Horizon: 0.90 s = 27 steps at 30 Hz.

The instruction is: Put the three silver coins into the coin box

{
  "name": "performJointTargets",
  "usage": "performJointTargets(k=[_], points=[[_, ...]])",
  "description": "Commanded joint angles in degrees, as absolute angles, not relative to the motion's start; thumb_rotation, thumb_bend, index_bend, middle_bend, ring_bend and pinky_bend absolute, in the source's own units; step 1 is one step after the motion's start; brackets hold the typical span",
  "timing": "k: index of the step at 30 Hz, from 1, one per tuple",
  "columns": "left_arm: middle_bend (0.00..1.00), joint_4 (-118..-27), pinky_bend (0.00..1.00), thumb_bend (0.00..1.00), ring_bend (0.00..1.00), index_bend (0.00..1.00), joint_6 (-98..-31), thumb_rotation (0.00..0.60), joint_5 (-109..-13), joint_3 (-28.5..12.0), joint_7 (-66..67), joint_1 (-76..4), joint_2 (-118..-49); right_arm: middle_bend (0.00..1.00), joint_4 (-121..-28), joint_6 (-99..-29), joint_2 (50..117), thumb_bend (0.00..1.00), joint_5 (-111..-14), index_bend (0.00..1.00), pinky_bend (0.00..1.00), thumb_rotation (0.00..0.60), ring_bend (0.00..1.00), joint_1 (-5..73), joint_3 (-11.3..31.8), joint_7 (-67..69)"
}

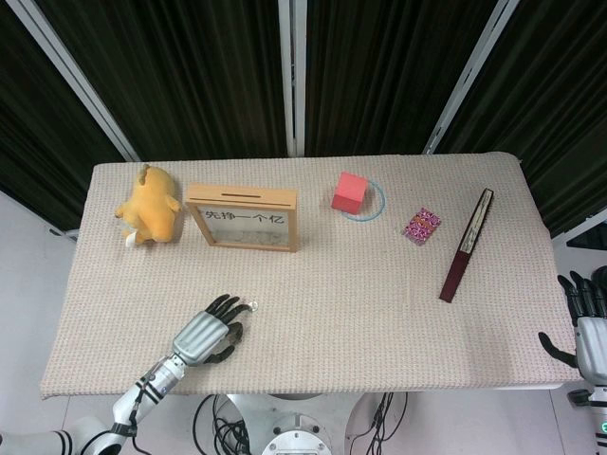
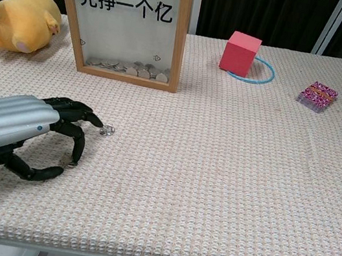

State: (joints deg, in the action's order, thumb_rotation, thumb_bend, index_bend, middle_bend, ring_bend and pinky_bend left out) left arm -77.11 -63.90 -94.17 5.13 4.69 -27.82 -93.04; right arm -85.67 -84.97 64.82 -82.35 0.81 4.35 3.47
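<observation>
At 10 o'clock on the surface (image 2: pixel 228 177): coin box (image 2: pixel 127 19), upright, slot on top. Left hand (image 2: pixel 16 132) at 7 o'clock, fingers (image 2: pixel 84 115) curled down, holding nothing I can see. One silver coin (image 2: pixel 108 130) lies flat, touching the fingertips' 3 o'clock side. Right hand (image 1: pixel 583 332) off-surface, fingers spread; left is nearer.

The head view looks steeply down on the whole bench (image 1: pixel 379 322) from above; the chest view faces across it, low and near. Both share the coin box (image 1: pixel 244 218) (image 2: pixel 126 22).
</observation>
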Motion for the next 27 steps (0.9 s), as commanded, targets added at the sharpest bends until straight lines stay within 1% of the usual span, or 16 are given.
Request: performJointTargets(k=[1, 14, 21, 27], points=[[0.10, -76.98, 0.07, 0.28, 0.00, 0.45, -63.93, 0.600, -94.16, 5.10, 4.68, -27.88, -93.15, 0.00, -85.61, -84.98, 64.84, 0.18, -82.36, 0.00, 0.00, 0.600, 0.00, 0.80, 4.36, 3.55], [0.13, -74.24, 0.08, 0.29, 0.00, 0.49, -66.23, 0.600, -95.46, 4.84, 3.34, -27.88, -95.16, 0.00, -85.26, -84.94, 64.81, 0.18, -82.29, 0.00, 0.00, 0.600, 0.00, 0.76, 4.41, 3.99], [0.18, -70.10, 0.10, 0.34, 0.01, 0.50, -70.67, 0.600, -97.10, 4.48, 1.01, -26.91, -98.03, 0.00, -85.29, -84.82, 64.72, 0.18, -82.27, 0.00, 0.00, 0.600, 0.00, 0.75, 4.37, 4.05], [0.18, -67.36, 0.10, 0.38, 0.01, 0.53, -71.49, 0.600, -97.07, 4.52, -0.35, -26.56, -99.43, 0.00, -85.17, -84.80, 64.69, 0.18, -82.15, 0.00, 0.00, 0.600, 0.00, 0.66, 4.34, 4.13]])
